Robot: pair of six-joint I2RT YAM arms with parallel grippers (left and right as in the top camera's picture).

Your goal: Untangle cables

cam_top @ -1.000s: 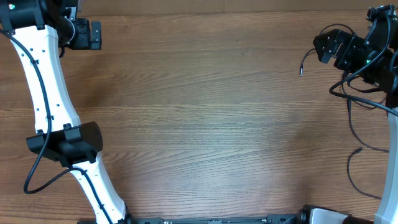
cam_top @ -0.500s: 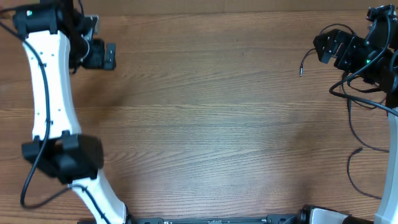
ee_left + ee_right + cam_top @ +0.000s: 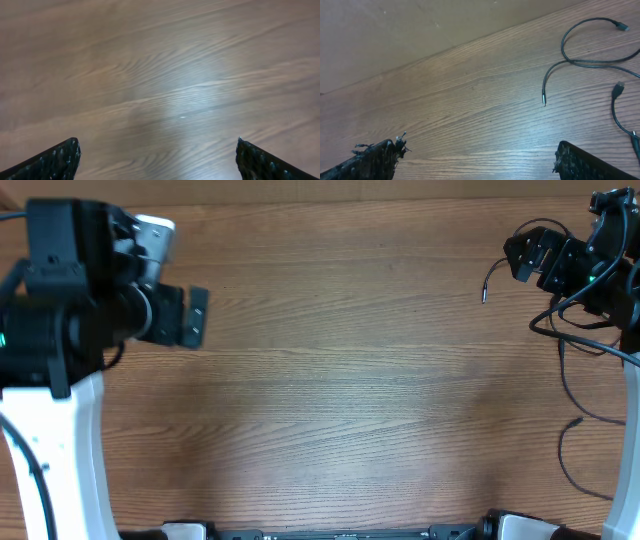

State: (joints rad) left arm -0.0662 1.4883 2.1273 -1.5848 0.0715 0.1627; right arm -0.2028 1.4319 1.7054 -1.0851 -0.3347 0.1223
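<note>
The cables lie at the table's right side. In the overhead view one thin black cord [image 3: 484, 293] ends in a small plug just left of my right gripper [image 3: 514, 258]. Another loose strand [image 3: 561, 446] curves near the right edge. The right wrist view shows a looped cord [image 3: 570, 37], a free plug tip [image 3: 543, 100] and another plug [image 3: 619, 88], all ahead and to the right of the right gripper [image 3: 477, 155]. It is open and holds nothing. My left gripper [image 3: 195, 317] hangs open over bare wood at the left, far from the cables; its wrist view [image 3: 157, 160] shows only table.
The wooden table [image 3: 340, 380] spreads between the two arms. Thicker black arm wires [image 3: 560, 320] hang beside the right arm and mix visually with the cords. A plain wall [image 3: 395, 30] stands behind the table's far edge.
The left arm has swung, carrying its open gripper rightward and slightly toward the front. The right arm and the cables have not moved.
</note>
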